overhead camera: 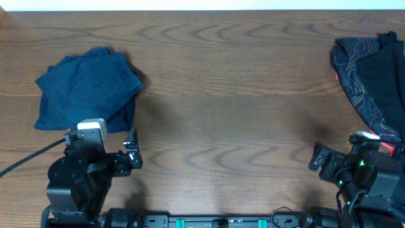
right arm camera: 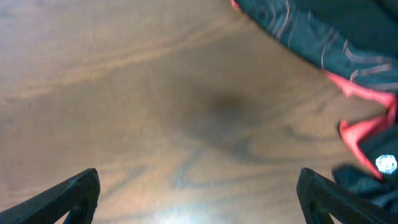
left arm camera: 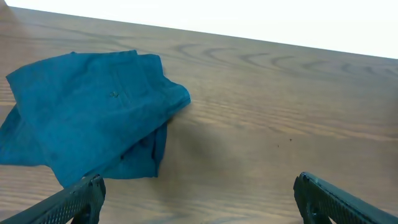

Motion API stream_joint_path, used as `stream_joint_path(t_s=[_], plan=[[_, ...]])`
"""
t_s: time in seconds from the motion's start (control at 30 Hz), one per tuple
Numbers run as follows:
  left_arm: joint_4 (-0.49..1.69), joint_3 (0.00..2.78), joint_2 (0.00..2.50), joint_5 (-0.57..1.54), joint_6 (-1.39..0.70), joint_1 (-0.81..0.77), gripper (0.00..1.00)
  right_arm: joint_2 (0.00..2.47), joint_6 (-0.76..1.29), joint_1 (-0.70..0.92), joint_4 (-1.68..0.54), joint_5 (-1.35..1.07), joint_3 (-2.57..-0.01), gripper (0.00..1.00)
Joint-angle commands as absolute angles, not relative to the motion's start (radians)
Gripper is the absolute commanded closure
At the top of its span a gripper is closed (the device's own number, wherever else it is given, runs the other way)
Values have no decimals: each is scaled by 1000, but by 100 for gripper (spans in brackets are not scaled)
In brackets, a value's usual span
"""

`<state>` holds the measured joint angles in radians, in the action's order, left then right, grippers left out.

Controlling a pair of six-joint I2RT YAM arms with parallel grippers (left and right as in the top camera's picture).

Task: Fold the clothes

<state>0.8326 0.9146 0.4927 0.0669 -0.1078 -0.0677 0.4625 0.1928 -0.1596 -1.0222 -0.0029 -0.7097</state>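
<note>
A folded blue garment (overhead camera: 88, 88) lies on the wooden table at the left; it also shows in the left wrist view (left arm camera: 87, 112). A black garment with red line pattern (overhead camera: 373, 76) lies unfolded at the right edge; it also shows in the right wrist view (right arm camera: 323, 31), with red trim near the right finger. My left gripper (overhead camera: 131, 152) is open and empty, near the front edge, just below the blue garment; in its wrist view (left arm camera: 199, 199) its fingers are spread wide. My right gripper (overhead camera: 319, 161) is open and empty beside the black garment's lower end; its wrist view (right arm camera: 199, 199) shows bare table between the fingers.
The wooden table (overhead camera: 234, 95) spans the whole view between the two garments. A black cable (overhead camera: 25, 161) runs from the left arm to the left edge. The arm bases sit at the front edge.
</note>
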Motion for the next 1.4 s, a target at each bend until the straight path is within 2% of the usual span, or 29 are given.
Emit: stream_joint_path(t_s=[0.0,0.3,0.47,0.77,1.0,1.2,1.37], plan=[[834,907,489,52,-117,-70,2,457,178,-156,-1064,8,-704,1],[834,907,489,52,-117,-70,2,443,178,-153,-1085,-18,-697,1],[834,907,489,52,-117,-70,2,343,95,-107,-867,-84,-599,1],[834,907,489,52,-117,-70,2,-1,-4,-25,-445,-109,-324,1],[834,907,489,52,-117,-70,2,5,-181,-19,-158,-117,-200,1],[834,907,489,52,-117,-70,2,5,-196,-19,-53,-157,-15,1],[834,907,489,52,-117,-70,2,5,-188,-21,-63,-161,-6,1]])
